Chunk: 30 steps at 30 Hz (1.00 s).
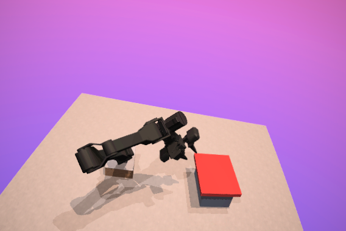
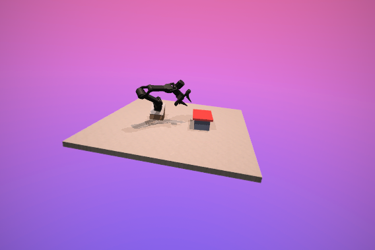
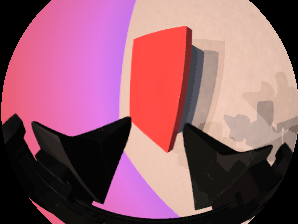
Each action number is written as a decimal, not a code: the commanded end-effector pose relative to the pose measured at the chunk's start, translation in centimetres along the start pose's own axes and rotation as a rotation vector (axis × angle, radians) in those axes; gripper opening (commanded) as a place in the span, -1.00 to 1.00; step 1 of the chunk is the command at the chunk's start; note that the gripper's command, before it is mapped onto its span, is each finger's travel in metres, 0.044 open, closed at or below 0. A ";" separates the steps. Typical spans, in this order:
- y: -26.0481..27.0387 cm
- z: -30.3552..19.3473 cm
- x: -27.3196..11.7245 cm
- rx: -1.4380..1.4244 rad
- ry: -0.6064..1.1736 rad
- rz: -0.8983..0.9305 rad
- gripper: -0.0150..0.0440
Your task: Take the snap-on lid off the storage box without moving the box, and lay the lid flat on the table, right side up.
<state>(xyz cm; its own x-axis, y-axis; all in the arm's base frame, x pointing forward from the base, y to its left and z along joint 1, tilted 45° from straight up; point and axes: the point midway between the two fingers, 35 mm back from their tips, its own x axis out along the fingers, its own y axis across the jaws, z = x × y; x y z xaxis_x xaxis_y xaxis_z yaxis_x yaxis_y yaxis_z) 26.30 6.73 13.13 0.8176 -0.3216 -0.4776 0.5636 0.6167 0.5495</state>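
Observation:
The red lid (image 1: pixel 217 175) (image 2: pixel 202 115) (image 3: pixel 157 75) lies flat on top of the dark blue-grey storage box (image 1: pixel 215 202) (image 2: pixel 201 125) (image 3: pixel 196 75) and overhangs its walls. The box stands upright on the table. My gripper (image 1: pixel 191 156) (image 2: pixel 189 103) (image 3: pixel 157 124) is open, with its fingers about half apart and nothing between them. It is tilted down toward the lid, up and to the left of it in the top and exterior views. In the top view one fingertip overlaps the table just beside the lid's far left corner; no contact shows.
The table (image 1: pixel 268 203) (image 2: pixel 148 144) (image 3: pixel 250 50) carries the box and the arm's base block (image 1: pixel 119 173) (image 2: pixel 156 117), which stands to the left of the box. The table's right edge runs beyond the box. Shadows of the arm fall between base and box.

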 end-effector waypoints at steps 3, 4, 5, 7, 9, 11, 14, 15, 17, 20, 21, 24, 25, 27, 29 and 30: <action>0.2 0.1 -0.2 -0.003 -0.004 0.000 0.31; 0.2 0.3 -0.3 -0.011 -0.013 0.002 0.31; 0.2 0.5 -0.3 -0.018 -0.023 0.004 0.31; -0.5 0.5 0.3 -0.017 -0.021 0.002 0.31; -2.2 0.5 1.9 -0.017 -0.020 0.001 0.31; -3.5 0.7 2.8 -0.018 -0.023 0.004 0.31; -3.7 0.7 2.9 -0.019 -0.024 0.005 0.31; -3.7 0.7 2.9 -0.019 -0.024 0.005 0.31; -3.6 0.7 3.0 -0.019 -0.024 0.005 0.31; -3.6 0.7 3.3 -0.018 -0.023 0.004 0.31; -3.6 0.6 3.4 -0.018 -0.023 0.004 0.31; -3.5 0.6 3.9 -0.018 -0.022 0.003 0.31; -3.5 0.6 4.1 -0.018 -0.022 0.003 0.31; -3.4 0.6 4.4 -0.017 -0.022 0.002 0.31; -3.4 0.6 4.7 -0.017 -0.021 0.002 0.31; -3.4 0.6 4.8 -0.017 -0.021 0.002 0.31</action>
<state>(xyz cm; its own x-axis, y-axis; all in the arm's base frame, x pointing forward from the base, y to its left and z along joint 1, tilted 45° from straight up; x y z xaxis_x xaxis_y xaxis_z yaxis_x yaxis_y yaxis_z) 27.89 2.73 9.77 0.8219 -0.3397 -0.4572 0.5607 0.6239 0.5444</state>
